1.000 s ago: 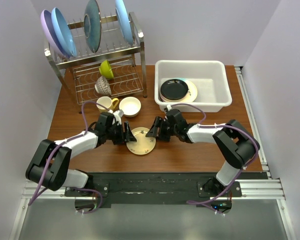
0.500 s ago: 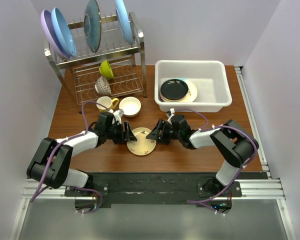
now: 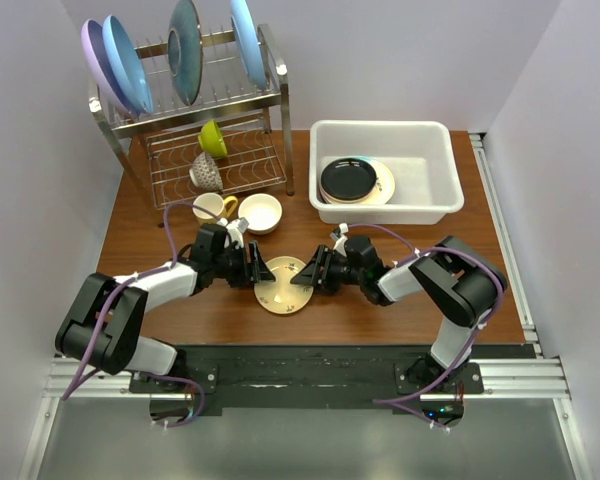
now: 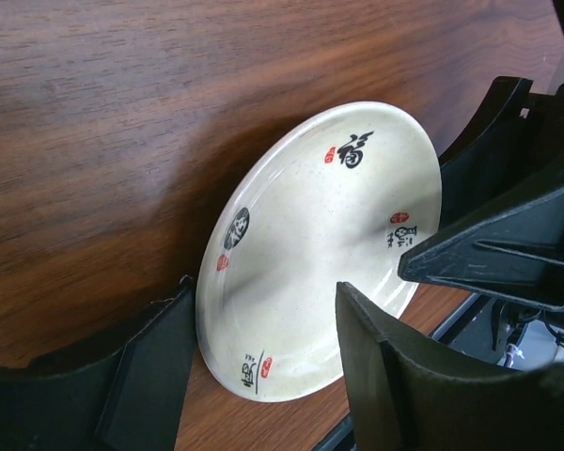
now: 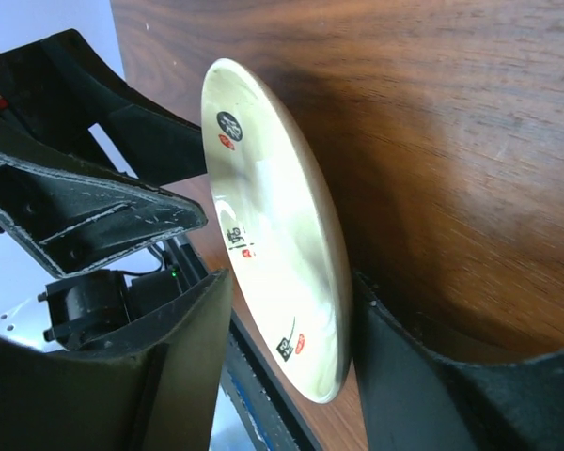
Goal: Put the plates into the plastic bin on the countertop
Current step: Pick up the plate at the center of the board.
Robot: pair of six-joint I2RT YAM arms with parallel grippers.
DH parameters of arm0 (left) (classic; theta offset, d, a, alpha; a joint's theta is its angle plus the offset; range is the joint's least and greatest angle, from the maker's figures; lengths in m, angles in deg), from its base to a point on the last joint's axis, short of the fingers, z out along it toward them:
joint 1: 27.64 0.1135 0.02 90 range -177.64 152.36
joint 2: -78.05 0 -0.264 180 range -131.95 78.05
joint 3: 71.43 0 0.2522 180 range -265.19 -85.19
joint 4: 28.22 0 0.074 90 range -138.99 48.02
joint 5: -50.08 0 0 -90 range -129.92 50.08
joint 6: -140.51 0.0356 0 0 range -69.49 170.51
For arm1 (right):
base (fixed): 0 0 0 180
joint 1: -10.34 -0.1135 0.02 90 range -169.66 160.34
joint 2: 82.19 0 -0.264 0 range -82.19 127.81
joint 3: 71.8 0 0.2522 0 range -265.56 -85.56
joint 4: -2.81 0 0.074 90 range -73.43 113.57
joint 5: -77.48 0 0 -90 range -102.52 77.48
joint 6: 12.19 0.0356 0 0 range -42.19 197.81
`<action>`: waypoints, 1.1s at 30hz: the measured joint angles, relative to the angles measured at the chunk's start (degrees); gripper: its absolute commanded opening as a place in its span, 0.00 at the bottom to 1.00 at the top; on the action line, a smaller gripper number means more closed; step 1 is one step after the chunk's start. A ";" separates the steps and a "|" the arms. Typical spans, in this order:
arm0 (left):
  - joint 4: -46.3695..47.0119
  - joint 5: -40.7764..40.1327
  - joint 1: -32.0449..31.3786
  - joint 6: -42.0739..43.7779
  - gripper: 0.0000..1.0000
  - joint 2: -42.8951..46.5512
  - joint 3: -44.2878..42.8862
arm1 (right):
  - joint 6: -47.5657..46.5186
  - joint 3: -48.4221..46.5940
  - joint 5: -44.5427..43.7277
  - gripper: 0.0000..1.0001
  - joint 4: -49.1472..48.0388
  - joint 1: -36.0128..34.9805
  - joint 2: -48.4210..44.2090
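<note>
A small cream plate (image 3: 283, 284) with black and red marks lies on the wooden countertop (image 3: 400, 300) between my two grippers. My left gripper (image 3: 256, 270) is open, with its jaws either side of the plate's left rim (image 4: 315, 254). My right gripper (image 3: 307, 273) is open, and the plate's right rim (image 5: 273, 225) sits between its jaws. The white plastic bin (image 3: 380, 128) stands at the back right. It holds a glossy black plate (image 3: 347, 179) stacked on a cream plate (image 3: 383, 186). The other plates are on the rack.
A steel wire rack (image 3: 220, 160) stands at the back left with large blue, lilac and teal plates upright on top and cups on its lower shelf. A yellow-handled mug (image 3: 211, 207) and a deep cream bowl (image 3: 260, 212) sit just behind the left gripper.
My right gripper has moved slightly toward the front, so its jaws now straddle the plate's right rim. The left gripper and the plate have hardly moved.
</note>
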 measured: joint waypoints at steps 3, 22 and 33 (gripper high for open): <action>0.42 0.22 0.00 -0.02 0.63 0.00 0.17 | 0.44 0.11 0.28 0.42 -0.52 -0.07 0.79; 0.74 1.57 -0.17 -0.44 0.69 0.07 0.44 | 1.27 0.98 1.49 0.06 -1.92 -0.42 1.68; -2.08 1.60 -0.42 -0.37 0.78 3.30 0.42 | -6.91 0.98 -4.04 0.00 15.50 -0.63 -11.04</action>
